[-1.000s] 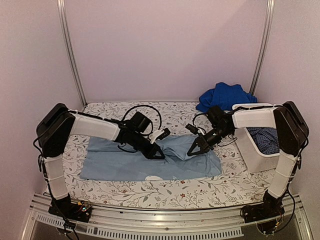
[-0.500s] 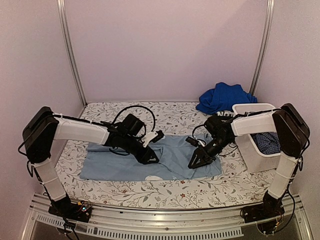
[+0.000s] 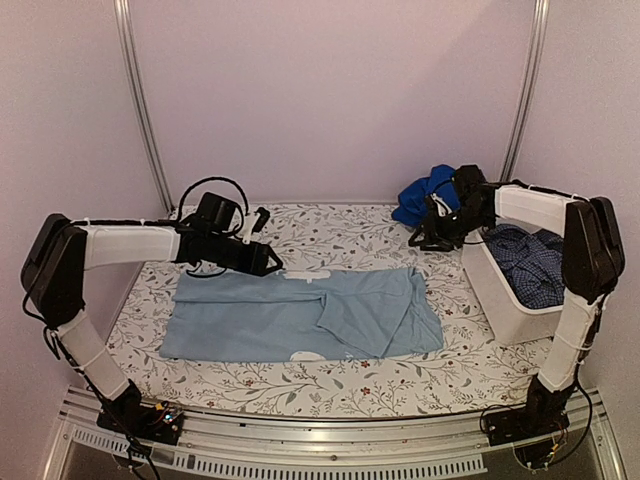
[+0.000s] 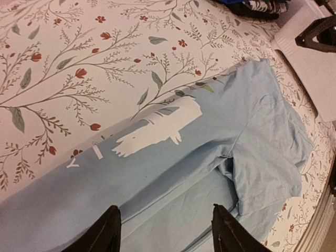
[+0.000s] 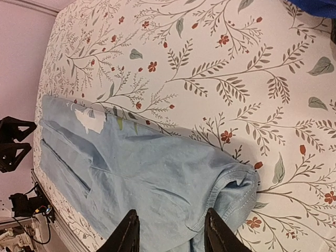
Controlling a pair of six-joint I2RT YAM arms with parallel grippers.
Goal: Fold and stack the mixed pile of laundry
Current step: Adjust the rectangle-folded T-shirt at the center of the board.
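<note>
The large pale blue garment (image 3: 300, 315) lies spread flat on the patterned table cover, its right part folded over with a creased edge (image 5: 236, 189). My left gripper (image 3: 266, 262) hovers open over the garment's far left edge, nothing between its fingers (image 4: 164, 210). My right gripper (image 3: 425, 240) hangs open and empty (image 5: 170, 212) above the cover beyond the garment's far right corner. A royal blue garment (image 3: 440, 195) is heaped at the back right. A dark blue check garment (image 3: 525, 255) lies in the white tub (image 3: 505, 305).
The white tub stands at the right edge of the table, under my right forearm. The floral table cover (image 3: 340, 225) shows behind the pale blue garment and along the front. A white print (image 4: 157, 131) marks the garment's far edge.
Both grippers opened, let go of the pale blue garment's middle and drew back: the left toward the back left, the right toward the back right. The garment now lies flat.
</note>
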